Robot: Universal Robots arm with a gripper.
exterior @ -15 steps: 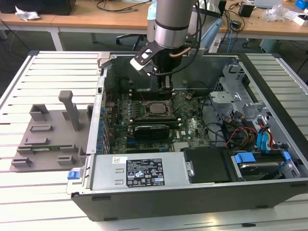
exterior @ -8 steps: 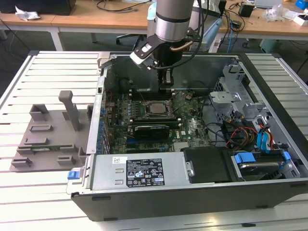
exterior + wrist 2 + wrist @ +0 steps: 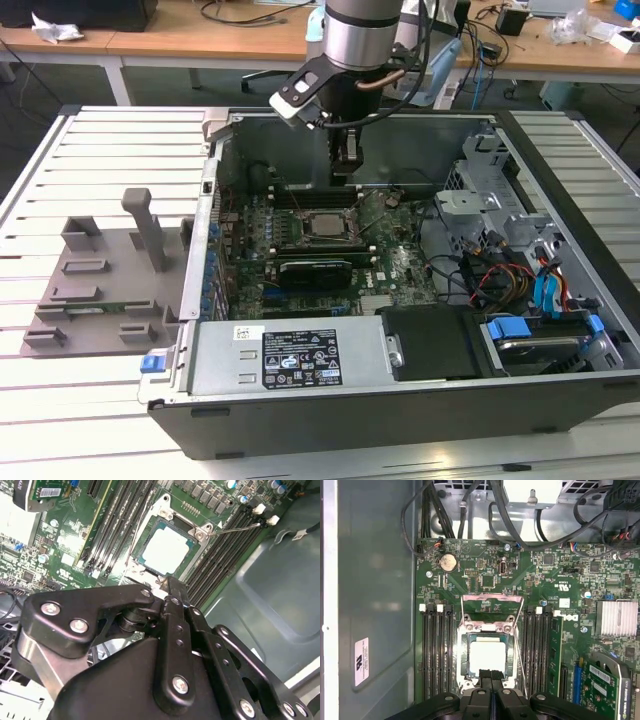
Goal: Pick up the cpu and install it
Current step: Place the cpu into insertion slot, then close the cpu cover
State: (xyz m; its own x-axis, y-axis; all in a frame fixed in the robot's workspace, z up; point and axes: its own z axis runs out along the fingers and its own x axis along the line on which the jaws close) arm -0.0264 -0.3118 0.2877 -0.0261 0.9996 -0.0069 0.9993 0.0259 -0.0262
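hand (image 3: 490,674) – being held pinched shut on nothing, the cpu (image 3: 487,655) judged already delivered | cpu – being cradled flat in the socket (image 3: 464,656), at 6 o'clock of the hand in the exterior view | bracket (image 3: 492,596) – being stood raised, likely leaving the cpu exposed | computer case (image 3: 400,412) – being borne by the desk (image 3: 100,150)

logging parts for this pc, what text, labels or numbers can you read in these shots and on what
No text reads for certain.
Black label on the power supply: too small.
White sticker on the case wall: blurred.
White print on the board: too small.
Barcode sticker on the card: too small.
cpu: lid glares, no text seen.
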